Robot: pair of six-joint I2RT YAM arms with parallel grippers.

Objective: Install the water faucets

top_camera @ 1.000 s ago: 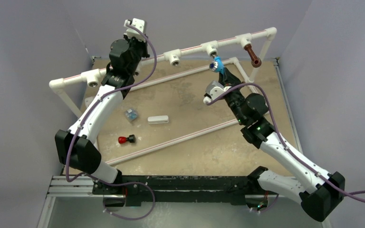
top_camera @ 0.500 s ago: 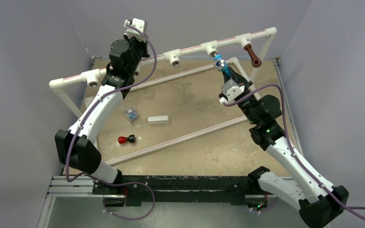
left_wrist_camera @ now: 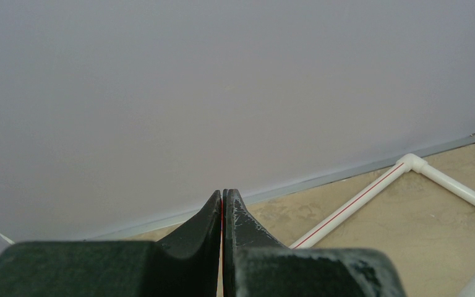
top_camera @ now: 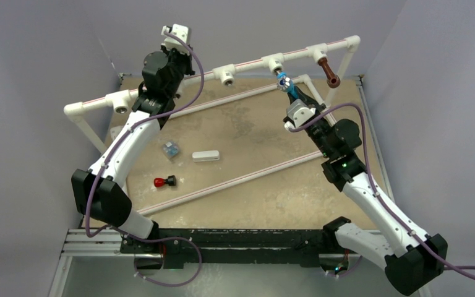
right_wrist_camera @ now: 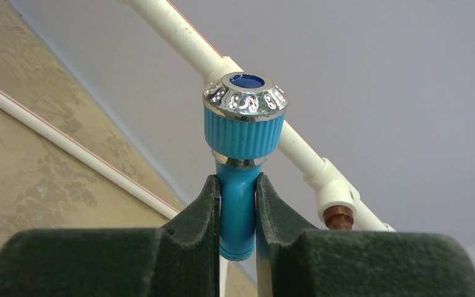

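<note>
The right jaws are clamped tight on the blue faucet (top_camera: 283, 80), holding its thin blue neck, with the shiny silver end poking out past the tips. A second ago it was already up by the far edge of the counter (top_camera: 247, 179). Now the right arm has swung and turned it a little at a white tee fitting (top_camera: 273, 62) on the pipe rail (top_camera: 247, 64) along the far edge. It looks to be right at the opening of the fitting, so I think pushing it in comes next. The brown faucet (top_camera: 329, 72) already hangs from the rail by the far right corner. The left jaws are together with nothing seen between them, and the left arm has not moved.
</note>
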